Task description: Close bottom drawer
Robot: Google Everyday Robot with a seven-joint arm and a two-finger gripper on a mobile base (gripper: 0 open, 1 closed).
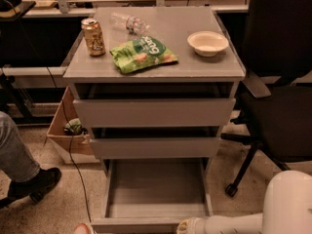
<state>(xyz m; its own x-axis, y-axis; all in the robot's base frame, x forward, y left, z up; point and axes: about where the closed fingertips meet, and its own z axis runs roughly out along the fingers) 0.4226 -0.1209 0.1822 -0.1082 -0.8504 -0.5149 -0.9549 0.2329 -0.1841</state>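
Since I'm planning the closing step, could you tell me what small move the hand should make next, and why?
Probably press the hand forward against the front of the bottom drawer. The drawer stands pulled far out, its tray bare, and the hand sits low by that front's right end.
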